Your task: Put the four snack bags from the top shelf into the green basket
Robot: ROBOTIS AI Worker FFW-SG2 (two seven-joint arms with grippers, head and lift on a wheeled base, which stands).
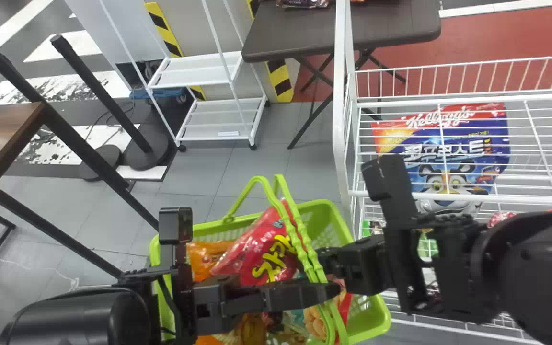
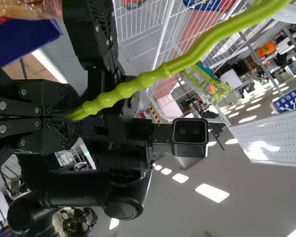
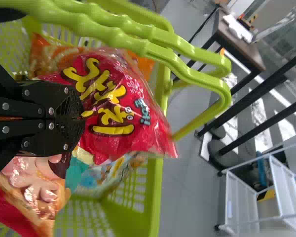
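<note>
The green basket (image 1: pixel 326 215) stands below the arms, holding a red snack bag (image 1: pixel 261 254), an orange bag (image 1: pixel 204 256) and other bags lower down. Its two handles are raised and lie close together. My left gripper (image 1: pixel 334 290) is at the handles; in the left wrist view the left gripper (image 2: pixel 75 116) is shut beside a handle (image 2: pixel 133 90). From the right, my right gripper (image 1: pixel 321 256) reaches over the basket's right part beside the handles. In the right wrist view the right gripper (image 3: pixel 83 118) is shut in front of the red bag (image 3: pixel 123 111), with the handles (image 3: pixel 153 49) off to one side.
Right of the basket stands a white wire rack (image 1: pixel 343 120) with a blue and red bag (image 1: pixel 477 139) inside. A dark folding table (image 1: pixel 295 31) and a white shelf cart (image 1: pixel 199 72) stand behind. The wooden table (image 1: pixel 5 134) is at the left. Grey floor lies beyond the basket.
</note>
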